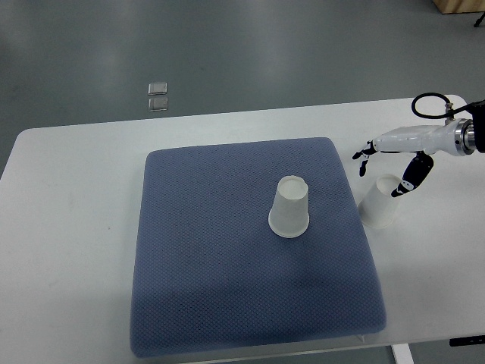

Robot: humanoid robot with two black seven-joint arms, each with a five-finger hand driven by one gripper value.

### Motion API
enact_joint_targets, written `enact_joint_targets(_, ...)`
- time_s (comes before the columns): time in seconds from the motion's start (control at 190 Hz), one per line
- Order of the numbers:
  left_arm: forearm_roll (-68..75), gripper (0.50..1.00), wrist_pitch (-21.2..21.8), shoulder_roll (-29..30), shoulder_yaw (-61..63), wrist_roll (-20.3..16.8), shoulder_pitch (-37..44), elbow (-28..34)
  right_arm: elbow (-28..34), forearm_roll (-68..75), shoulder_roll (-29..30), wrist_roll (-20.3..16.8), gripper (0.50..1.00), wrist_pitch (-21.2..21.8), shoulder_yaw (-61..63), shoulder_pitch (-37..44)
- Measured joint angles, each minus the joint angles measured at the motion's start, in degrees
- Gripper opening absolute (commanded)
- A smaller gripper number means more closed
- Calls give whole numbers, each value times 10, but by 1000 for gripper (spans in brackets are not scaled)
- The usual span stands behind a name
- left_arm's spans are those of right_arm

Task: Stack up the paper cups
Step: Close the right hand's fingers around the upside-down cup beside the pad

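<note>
One white paper cup (289,207) stands upside down near the middle of the blue mat (212,288). A second white paper cup (380,202) stands upside down on the white table just off the mat's right edge. My right hand (388,168) reaches in from the right edge and hovers just above and behind that second cup. Its fingers (364,155) are spread and hold nothing, and the thumb (413,176) hangs close to the cup's top. The left arm does not show.
The white table (68,227) carries the mat, with its far edge running along the grey floor. Two small clear squares (158,97) lie on the floor beyond the table. A black cable loop (430,105) sits at my right wrist.
</note>
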Motion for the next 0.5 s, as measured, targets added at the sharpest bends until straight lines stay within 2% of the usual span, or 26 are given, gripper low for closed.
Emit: enact_joint_targets(0.499,0,1000,0,0,0,0,0,0,-4,-7,1,-1,911,-33,-5,-27)
